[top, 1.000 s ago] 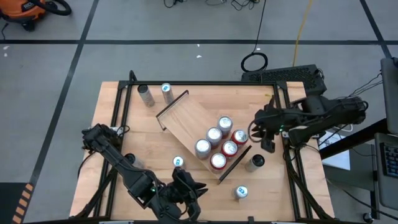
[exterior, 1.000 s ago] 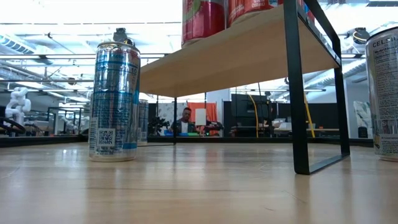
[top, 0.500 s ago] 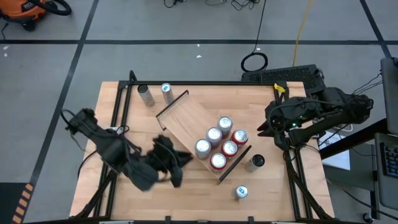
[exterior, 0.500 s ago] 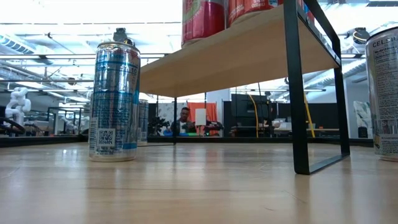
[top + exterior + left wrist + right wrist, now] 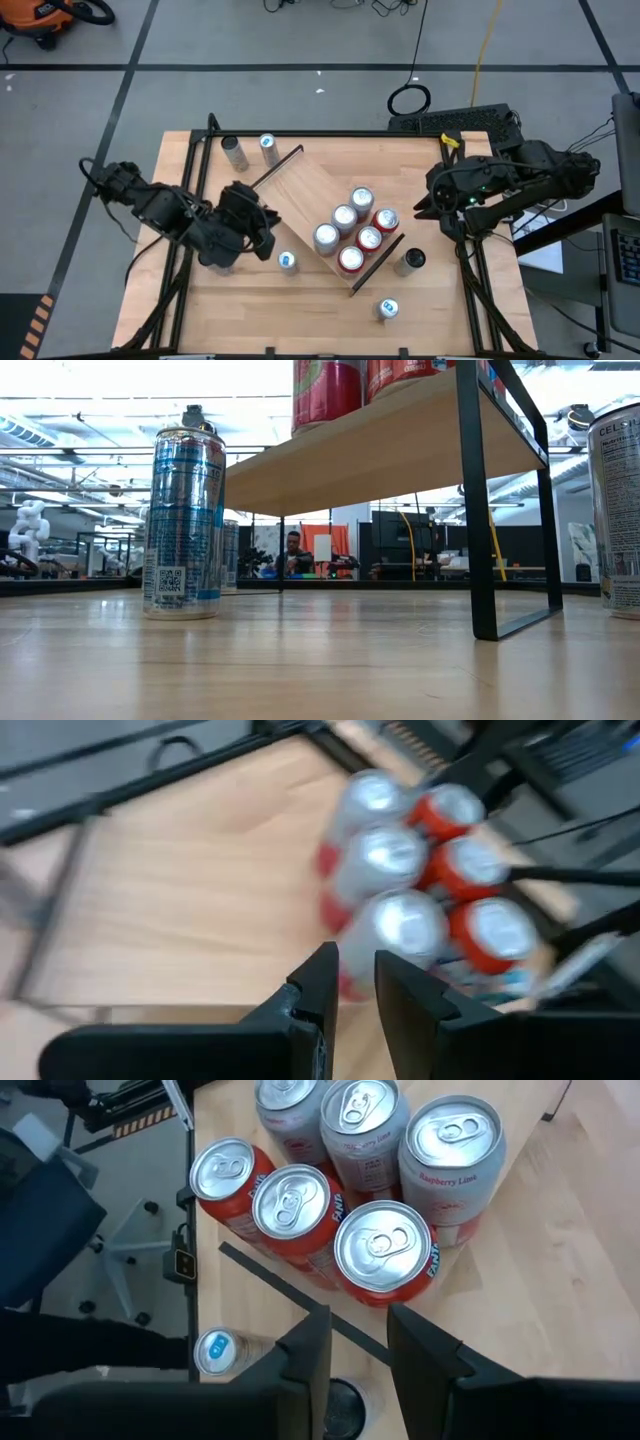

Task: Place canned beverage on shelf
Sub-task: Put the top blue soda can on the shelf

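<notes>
left pincer (image 5: pixel 262 228) | nearly clenched, nothing being grasped | upright blue can (image 5: pixel 287 261) being judged just nearer, probably; shelf (image 5: pixel 305 186) lying rightward | left arm nearer

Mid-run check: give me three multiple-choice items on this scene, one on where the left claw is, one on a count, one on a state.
1. Where is the left claw?
A. Over the table, by the shelf's left end
B. Above the cans on the shelf
C. Off the table's right side

2. How many cans are on the shelf?
A. Four
B. Six
C. Nine

3. How do the cans on the shelf stand?
A. Tipped on their sides
B. Stacked two high
C. Upright, one layer

Key: 1 A, the high view shows the left claw beside the shelf, short of the cans. 2 B, three red and three silver tops are clustered there. 3 C, every top faces up in the right wrist view.
</notes>
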You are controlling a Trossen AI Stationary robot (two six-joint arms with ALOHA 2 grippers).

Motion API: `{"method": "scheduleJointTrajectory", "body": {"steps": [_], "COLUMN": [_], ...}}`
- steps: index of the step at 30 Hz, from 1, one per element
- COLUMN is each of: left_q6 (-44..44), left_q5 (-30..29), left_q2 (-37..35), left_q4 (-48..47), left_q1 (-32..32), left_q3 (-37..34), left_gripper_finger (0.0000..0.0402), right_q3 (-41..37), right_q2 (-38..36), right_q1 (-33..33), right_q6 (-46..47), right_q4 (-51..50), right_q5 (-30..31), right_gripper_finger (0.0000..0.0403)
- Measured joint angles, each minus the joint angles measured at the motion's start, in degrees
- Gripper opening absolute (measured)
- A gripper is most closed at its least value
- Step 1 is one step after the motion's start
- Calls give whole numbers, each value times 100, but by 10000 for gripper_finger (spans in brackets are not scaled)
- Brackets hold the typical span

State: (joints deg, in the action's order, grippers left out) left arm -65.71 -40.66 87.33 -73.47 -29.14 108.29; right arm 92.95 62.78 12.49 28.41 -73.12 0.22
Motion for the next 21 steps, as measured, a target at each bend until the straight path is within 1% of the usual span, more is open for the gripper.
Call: {"method": "scheduleJointTrajectory", "body": {"steps": [3, 6, 9, 14, 18, 21], "left_q6": [5, 190, 612, 1674, 2281, 2631], "left_q5": [7, 14, -68, -557, -600, -563], "left_q2": [-33, -180, -401, -761, -1016, -1125], "left_q4": [-350, -406, -400, -379, -387, -418], "left_q1": [116, 178, 238, 509, 819, 977], "left_q3": [-2, -8, -7, -7, -7, -4], "left_gripper_finger": [70, 70, 70, 70, 70, 70], "right_q3": [0, 0, 0, -2, 0, -2], "right_q2": [0, 0, 0, 2, 2, 2], "right_q1": [-2, 0, -2, -2, -2, -2], "right_q6": [97, 196, 234, 237, 310, 592], "right_q4": [0, 0, -53, -407, -561, -771], "right_q5": [162, 286, 294, 292, 324, 454], "right_gripper_finger": [77, 77, 77, 77, 77, 77]}}
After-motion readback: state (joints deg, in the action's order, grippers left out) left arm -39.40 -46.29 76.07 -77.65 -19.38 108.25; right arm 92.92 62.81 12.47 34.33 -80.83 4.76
